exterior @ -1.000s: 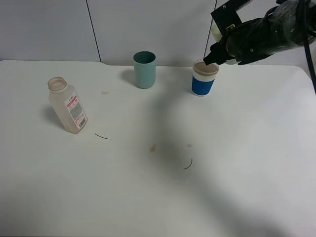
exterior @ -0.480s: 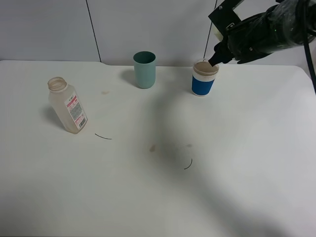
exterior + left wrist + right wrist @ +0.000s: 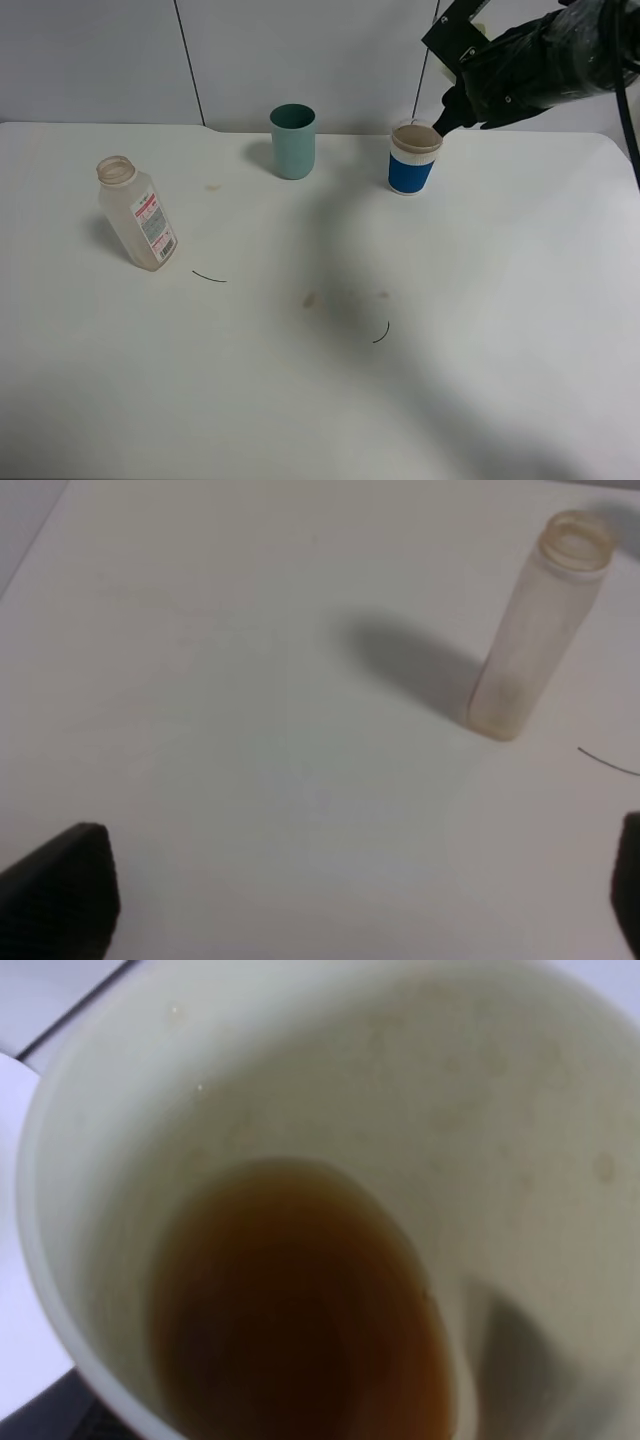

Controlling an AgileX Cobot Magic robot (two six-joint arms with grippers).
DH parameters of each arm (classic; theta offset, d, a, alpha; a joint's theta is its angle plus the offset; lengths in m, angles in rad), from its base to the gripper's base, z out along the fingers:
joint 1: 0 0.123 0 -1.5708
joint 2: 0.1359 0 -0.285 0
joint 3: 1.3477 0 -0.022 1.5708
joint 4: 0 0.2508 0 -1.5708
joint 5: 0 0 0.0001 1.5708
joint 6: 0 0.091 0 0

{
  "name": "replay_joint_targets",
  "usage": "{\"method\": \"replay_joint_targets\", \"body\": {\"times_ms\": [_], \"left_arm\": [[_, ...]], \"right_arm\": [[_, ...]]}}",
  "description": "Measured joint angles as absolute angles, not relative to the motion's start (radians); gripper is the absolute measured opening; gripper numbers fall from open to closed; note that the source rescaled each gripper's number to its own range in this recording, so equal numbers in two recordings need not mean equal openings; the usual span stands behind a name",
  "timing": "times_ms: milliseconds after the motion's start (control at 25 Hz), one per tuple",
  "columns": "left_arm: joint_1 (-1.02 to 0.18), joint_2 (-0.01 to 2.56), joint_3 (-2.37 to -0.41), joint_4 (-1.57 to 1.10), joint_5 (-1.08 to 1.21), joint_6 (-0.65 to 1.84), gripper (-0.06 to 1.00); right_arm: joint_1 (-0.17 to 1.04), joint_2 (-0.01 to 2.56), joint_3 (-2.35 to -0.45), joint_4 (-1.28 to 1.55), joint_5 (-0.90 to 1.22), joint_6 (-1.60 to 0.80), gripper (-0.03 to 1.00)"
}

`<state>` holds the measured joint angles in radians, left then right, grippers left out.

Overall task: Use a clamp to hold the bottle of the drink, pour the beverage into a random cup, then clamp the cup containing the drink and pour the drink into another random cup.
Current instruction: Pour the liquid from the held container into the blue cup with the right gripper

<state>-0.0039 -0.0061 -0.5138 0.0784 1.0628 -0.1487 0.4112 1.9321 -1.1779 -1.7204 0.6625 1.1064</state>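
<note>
The bottle (image 3: 140, 215) stands uncapped on the left of the table and looks nearly drained; it also shows in the left wrist view (image 3: 535, 630). My left gripper (image 3: 345, 900) is open, well short of the bottle, with its dark fingertips (image 3: 60, 890) far apart. The black-wrapped right arm hangs at the back right, its gripper (image 3: 448, 112) just above and right of the blue-and-white cup (image 3: 413, 158), which holds brown beverage. The right wrist view is filled by the inside of the pale yellow-green cup (image 3: 520, 1090), with a little beverage (image 3: 290, 1310) left in it; I am shut on this cup.
A teal cup (image 3: 293, 140) stands at the back middle. Small brown drips (image 3: 310, 298) and two thin black curved marks (image 3: 208, 277) lie on the white table (image 3: 480, 380). A grey panelled wall runs along the far edge.
The right arm's tip has drawn back a little to the right and up from over the blue-and-white cup's rim. Bottle, cups and left gripper have not moved.
</note>
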Motion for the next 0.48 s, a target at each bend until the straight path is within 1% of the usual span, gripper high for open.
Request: {"method": "replay_joint_targets", "body": {"times_ms": [480], "left_arm": [[-0.004, -0.006, -0.514, 0.078, 1.063, -0.149, 1.00]], "right_arm": [[0.411, 1.932, -1.178, -1.720, 0.680, 0.981, 0.01]]}}
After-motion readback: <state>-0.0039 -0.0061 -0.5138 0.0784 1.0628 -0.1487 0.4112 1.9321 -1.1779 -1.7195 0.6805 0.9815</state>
